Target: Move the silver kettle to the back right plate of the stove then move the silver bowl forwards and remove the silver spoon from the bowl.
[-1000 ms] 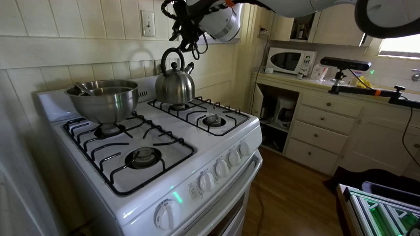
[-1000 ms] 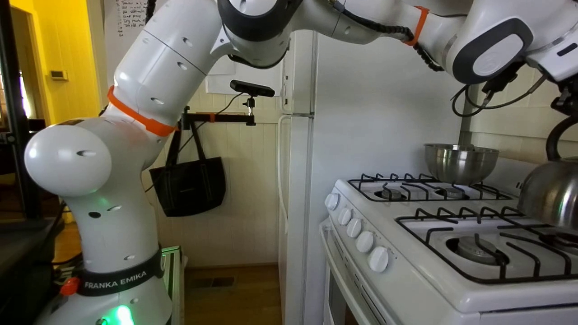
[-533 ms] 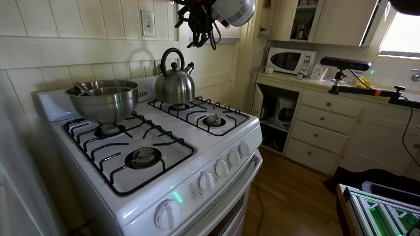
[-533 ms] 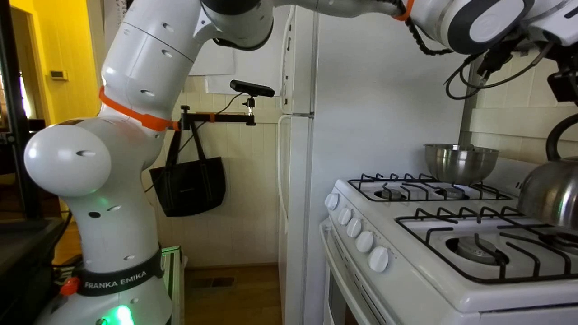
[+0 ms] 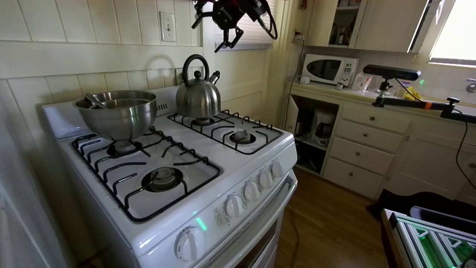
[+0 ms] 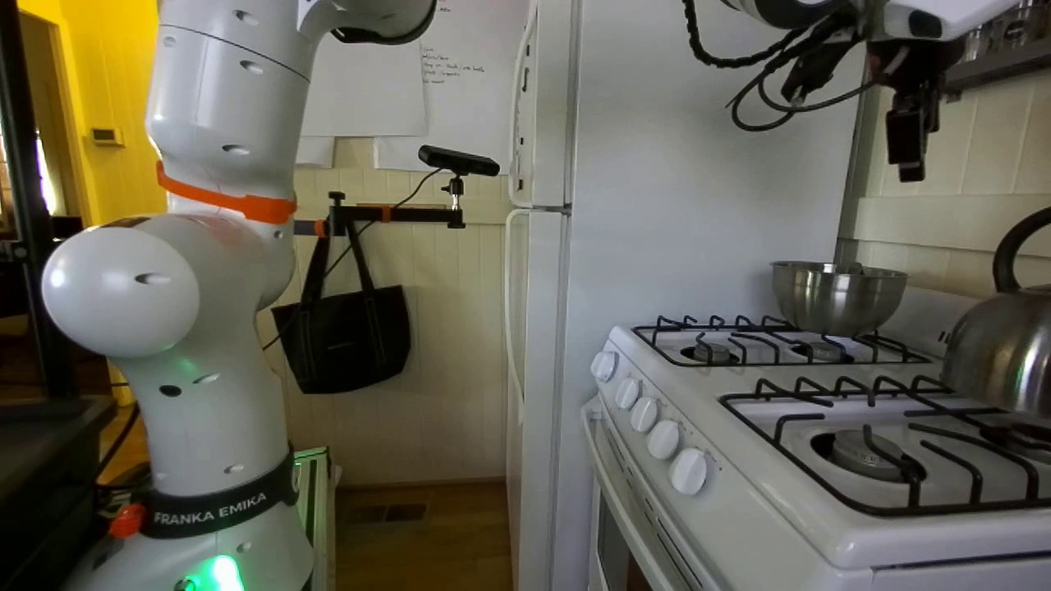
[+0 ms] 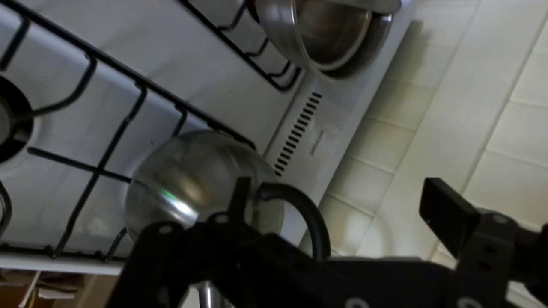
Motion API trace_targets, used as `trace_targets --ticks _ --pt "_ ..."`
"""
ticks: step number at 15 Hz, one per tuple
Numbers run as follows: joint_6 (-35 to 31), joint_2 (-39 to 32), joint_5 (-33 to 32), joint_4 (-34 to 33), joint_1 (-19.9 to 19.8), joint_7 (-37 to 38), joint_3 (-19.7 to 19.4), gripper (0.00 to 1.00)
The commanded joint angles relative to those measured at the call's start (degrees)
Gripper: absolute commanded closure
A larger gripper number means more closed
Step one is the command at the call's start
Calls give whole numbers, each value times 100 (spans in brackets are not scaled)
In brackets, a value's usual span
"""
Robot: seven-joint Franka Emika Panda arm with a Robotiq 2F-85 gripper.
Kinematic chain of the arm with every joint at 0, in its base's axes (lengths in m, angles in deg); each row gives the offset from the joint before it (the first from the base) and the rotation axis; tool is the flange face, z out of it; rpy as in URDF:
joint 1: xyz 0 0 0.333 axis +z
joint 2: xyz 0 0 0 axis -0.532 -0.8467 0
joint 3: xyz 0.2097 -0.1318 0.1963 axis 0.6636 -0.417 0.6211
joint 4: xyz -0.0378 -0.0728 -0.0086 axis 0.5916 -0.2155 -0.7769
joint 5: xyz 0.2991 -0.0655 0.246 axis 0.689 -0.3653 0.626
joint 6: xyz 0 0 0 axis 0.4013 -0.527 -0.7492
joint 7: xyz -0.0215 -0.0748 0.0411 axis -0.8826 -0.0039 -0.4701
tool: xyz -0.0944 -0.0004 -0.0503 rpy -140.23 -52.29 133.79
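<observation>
The silver kettle [image 5: 199, 98] stands upright on the back right plate of the stove [image 5: 202, 121], its black arched handle [image 5: 195, 61] pointing up. Behind the other grate, on the back left burner, rests the silver bowl [image 5: 122, 119], with another steel vessel inside it. The silver spoon [image 5: 96, 101] leans over that bowl's rim. My gripper [image 5: 205, 38] hangs in the air above the kettle, apart from it, its fingers spread wide with nothing between them. In the wrist view the kettle's handle [image 7: 306, 214] shows below the gripper [image 7: 337, 183], partly hidden by its black linkage.
Two front burners [image 5: 163, 178] with black grates lie before the bowl and kettle. A panelled wall [image 5: 111, 56] rises close behind the stove. The white fridge [image 6: 698, 180] stands beside the bowl's side of the stove. Knobs [image 5: 234, 206] line the front.
The gripper has risen from just above the kettle's handle, opened wide, and shifted towards the bowl and fridge side. Kettle, bowl and spoon have stayed where they were.
</observation>
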Motion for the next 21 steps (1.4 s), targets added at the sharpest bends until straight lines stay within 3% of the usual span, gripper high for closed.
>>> trace_targets --ticks 1,3,8,14,15,21 --pt "829 -302 -314 -281 215 -85 128 0" --pt "1108 -591 -535 -548 391 -66 231 0" --pt "762 -1439 -1001 -1246 864 505 298 0" --pt "891 -2332 -1497 -2437 855 1612 31 0" --pt "756 -1947 -1321 -1853 785 1200 219 0" --pt "709 -2152 -1437 -2065 829 1394 181 0"
